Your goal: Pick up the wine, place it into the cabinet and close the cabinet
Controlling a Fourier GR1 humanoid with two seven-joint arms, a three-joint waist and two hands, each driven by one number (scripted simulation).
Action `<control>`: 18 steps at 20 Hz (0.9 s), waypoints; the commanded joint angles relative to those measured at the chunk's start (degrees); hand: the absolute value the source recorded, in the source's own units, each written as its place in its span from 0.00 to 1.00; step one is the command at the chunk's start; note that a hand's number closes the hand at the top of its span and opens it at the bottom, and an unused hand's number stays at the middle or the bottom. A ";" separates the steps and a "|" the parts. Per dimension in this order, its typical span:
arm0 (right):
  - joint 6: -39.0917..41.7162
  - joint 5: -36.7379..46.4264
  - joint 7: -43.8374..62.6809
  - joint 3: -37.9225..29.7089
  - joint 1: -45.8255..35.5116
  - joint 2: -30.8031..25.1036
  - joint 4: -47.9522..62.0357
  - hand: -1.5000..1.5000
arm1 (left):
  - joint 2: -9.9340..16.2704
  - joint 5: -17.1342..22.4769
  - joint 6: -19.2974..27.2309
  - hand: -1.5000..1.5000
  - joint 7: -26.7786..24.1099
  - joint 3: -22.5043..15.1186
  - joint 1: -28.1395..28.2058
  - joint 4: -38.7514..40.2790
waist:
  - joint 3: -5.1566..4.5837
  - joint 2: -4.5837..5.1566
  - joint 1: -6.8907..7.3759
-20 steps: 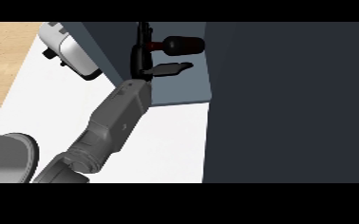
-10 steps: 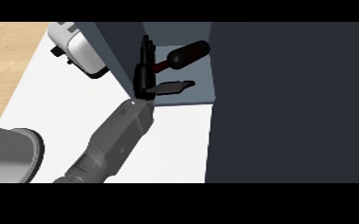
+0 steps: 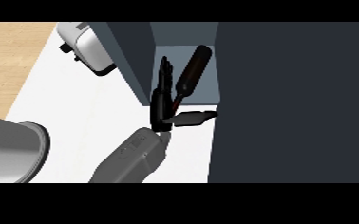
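The wine (image 3: 191,74) tilted inside the cabinet (image 3: 184,33), hand (image 3: 163,105) with straight fingers beside it, thumb apart.

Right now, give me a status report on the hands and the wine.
Left hand open beside wine bottle. Bottle tilted inside the open cabinet. Right hand out of view. Nothing blocking.

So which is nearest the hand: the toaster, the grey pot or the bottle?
The dark wine bottle, leaning inside the cabinet right beside the hand; the other two stand away left.
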 commanded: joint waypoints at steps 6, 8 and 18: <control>-1.19 -0.33 2.72 0.86 2.01 -0.07 -7.64 0.00 | 1.82 -6.01 7.82 0.00 2.80 -7.32 13.85 -21.92 | -0.02 0.01 0.84; 0.33 0.72 -2.48 0.25 3.45 0.43 -3.75 0.00 | 4.18 -7.41 8.46 0.00 4.45 -6.87 16.58 -26.93 | 0.00 0.14 0.83; 1.95 -3.77 -0.65 -1.91 5.62 -1.45 -6.31 0.00 | 8.11 -15.06 15.08 0.00 8.09 -13.96 30.34 -45.81 | 0.00 0.18 0.62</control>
